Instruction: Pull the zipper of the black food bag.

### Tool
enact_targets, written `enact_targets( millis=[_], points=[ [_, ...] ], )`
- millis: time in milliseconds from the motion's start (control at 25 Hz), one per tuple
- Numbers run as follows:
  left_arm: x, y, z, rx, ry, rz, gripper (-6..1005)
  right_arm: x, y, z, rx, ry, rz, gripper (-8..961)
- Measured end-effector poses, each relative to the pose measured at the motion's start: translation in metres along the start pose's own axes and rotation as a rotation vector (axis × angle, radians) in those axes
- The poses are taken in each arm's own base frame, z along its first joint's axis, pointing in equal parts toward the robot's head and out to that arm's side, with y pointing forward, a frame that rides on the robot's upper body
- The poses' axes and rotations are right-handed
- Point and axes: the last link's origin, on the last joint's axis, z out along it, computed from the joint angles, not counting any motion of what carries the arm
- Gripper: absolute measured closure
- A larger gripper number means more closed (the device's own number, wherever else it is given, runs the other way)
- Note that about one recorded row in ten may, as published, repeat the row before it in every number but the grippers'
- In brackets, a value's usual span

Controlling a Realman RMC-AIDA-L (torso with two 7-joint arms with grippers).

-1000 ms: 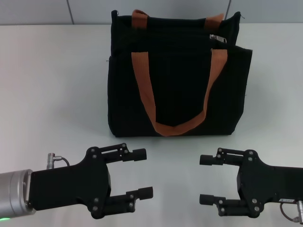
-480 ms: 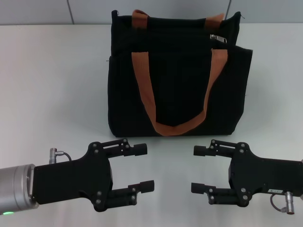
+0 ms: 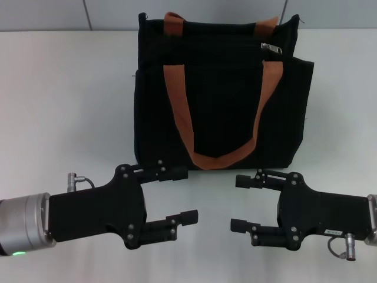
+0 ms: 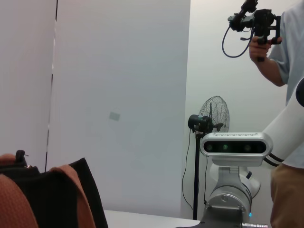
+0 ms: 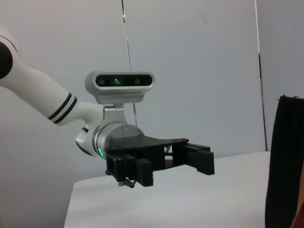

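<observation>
The black food bag [image 3: 221, 112] stands upright at the middle back of the white table, with rust-orange strap handles [image 3: 179, 109]. The silver zipper pull [image 3: 271, 49] lies on the zip track at the bag's top right end. My left gripper [image 3: 183, 195] is open, low in front of the bag's left lower corner. My right gripper [image 3: 239, 202] is open, in front of the bag's right half. Both are empty and face each other. A corner of the bag shows in the left wrist view [image 4: 71, 199] and the right wrist view [image 5: 285, 166]. The left gripper shows in the right wrist view [image 5: 178, 166].
The white table [image 3: 65, 106] stretches to both sides of the bag. A wall stands behind the bag. A person [image 4: 285, 95] with a camera rig and a standing fan [image 4: 209, 123] are beyond the table in the left wrist view.
Both grippers have moved forward toward the bag and inward toward each other. Both stay open. The bag has not moved.
</observation>
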Motion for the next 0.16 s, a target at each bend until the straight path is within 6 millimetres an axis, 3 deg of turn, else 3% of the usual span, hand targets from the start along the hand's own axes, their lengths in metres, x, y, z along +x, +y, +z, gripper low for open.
enact_targets(
  millis=[160],
  points=[
    [0.0008, -0.0016, 0.0015, -0.003, -0.002, 0.004, 323, 0.0001, 0.0001, 0.0, 0.0, 0.0, 0.001, 215]
  ],
)
